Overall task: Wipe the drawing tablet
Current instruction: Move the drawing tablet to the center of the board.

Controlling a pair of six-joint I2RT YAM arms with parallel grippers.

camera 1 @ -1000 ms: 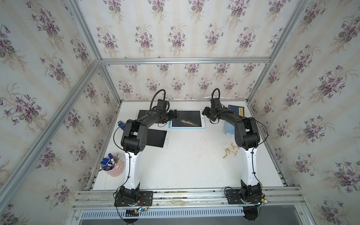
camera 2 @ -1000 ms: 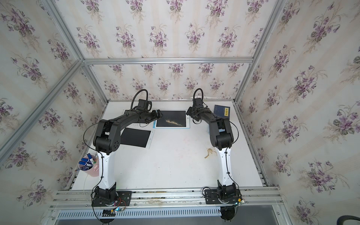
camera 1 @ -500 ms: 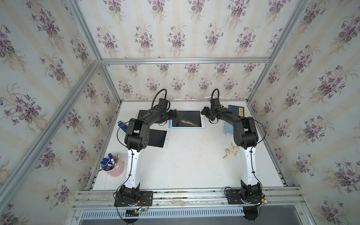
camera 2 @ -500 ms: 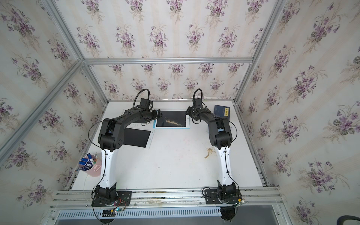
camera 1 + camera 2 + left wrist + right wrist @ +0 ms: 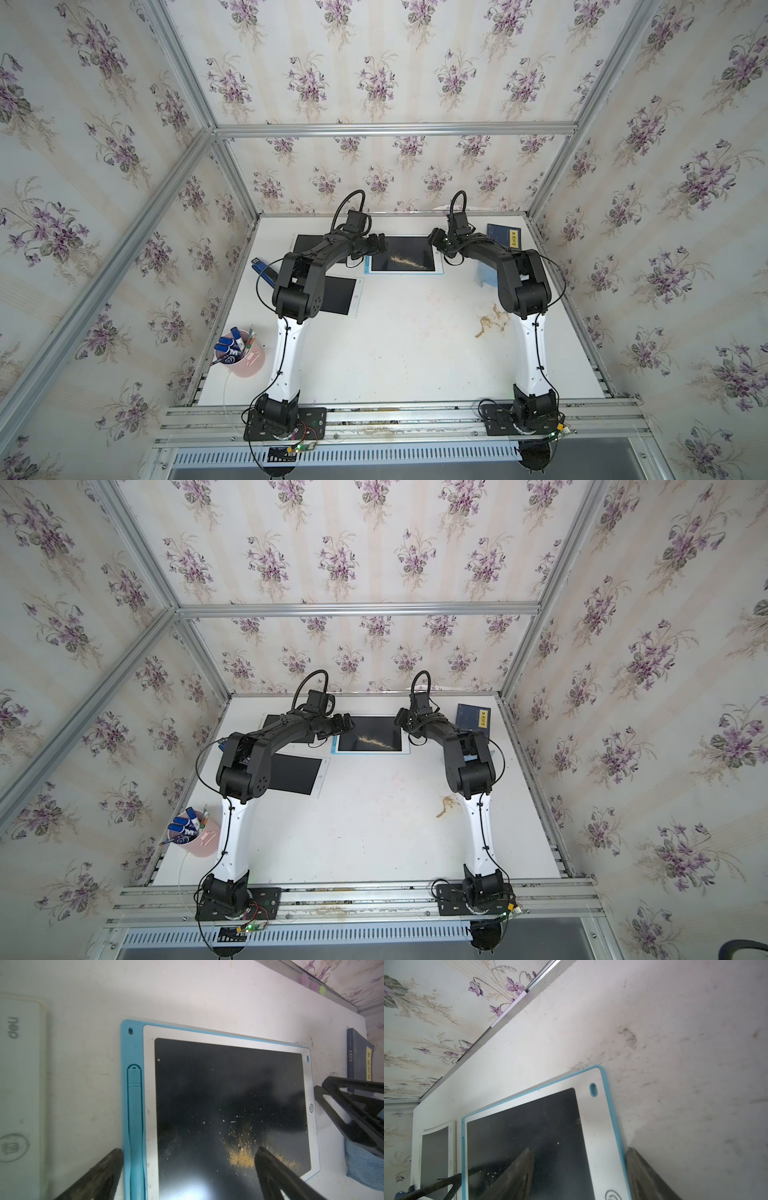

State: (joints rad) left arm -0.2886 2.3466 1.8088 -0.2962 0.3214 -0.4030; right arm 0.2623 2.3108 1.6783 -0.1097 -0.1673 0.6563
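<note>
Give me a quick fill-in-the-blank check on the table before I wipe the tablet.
1. The tablet with powder on its screen has a ____ frame.
2. The markers stand in a ____ cup.
3. The blue cloth lies on the table beside the robot's ____ arm.
4. The left gripper has its jaws ____ over the tablet's edge.

Missing words: blue; pink; right; open.
</note>
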